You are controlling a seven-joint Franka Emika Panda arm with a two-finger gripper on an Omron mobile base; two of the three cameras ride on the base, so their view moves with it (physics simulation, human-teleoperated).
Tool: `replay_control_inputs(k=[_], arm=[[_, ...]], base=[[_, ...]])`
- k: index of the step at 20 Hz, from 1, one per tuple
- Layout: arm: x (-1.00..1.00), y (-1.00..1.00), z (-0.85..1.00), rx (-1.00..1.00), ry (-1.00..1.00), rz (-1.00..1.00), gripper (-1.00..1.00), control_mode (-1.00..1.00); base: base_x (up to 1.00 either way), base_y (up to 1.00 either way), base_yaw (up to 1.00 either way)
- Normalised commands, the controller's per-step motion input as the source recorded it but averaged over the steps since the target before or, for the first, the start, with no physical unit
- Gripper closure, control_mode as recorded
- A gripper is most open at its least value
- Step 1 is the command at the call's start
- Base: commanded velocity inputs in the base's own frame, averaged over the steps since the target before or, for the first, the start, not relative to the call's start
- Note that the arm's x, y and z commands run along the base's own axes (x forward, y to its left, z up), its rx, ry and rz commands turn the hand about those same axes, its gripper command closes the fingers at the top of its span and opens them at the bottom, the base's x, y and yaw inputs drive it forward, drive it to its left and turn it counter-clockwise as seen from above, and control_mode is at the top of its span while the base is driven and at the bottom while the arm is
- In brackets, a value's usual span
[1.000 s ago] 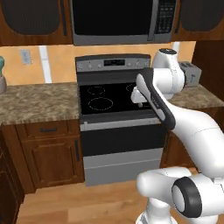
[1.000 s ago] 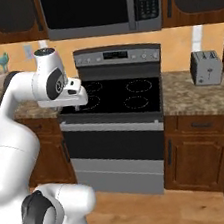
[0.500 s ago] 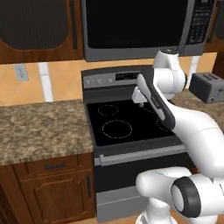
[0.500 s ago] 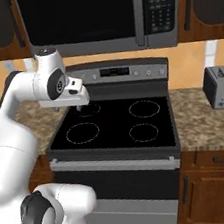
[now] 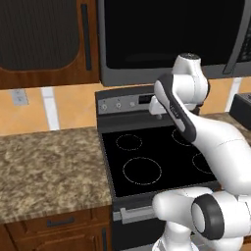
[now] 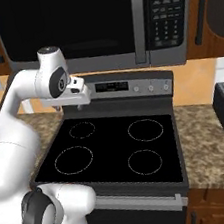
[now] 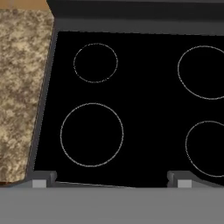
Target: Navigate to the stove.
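1. The freestanding stove with black glass cooktop and four white burner rings (image 6: 114,149) stands straight ahead of the base, set between speckled granite counters (image 5: 49,166). Its grey knobbed back panel (image 6: 130,86) sits at the wall side, under the black built-in microwave (image 6: 92,26); its front edge faces the robot.
2. The two-finger gripper (image 7: 109,178) hangs above the cooktop, its light grey tips spread wide apart, holding and touching nothing.

A speckled brown granite counter (image 5: 49,166) sits on dark wood cabinets (image 5: 59,225), with more counter (image 6: 211,140) on the far side. A tan wall (image 5: 73,108) carries a white outlet (image 5: 18,96). Dark upper cabinets (image 5: 44,39) flank a black built-in microwave (image 6: 97,25).
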Motion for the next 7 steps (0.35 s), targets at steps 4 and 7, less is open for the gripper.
replay_control_inputs(k=[4,7], arm=[[0.0,0.0,0.0,0.0,0.0,0.0,-1.0,1.0],[0.0,0.0,0.0,0.0,0.0,0.0,-1.0,1.0]], base=[[0.53,0.06,0.0],[0.47,0.08,0.0]])
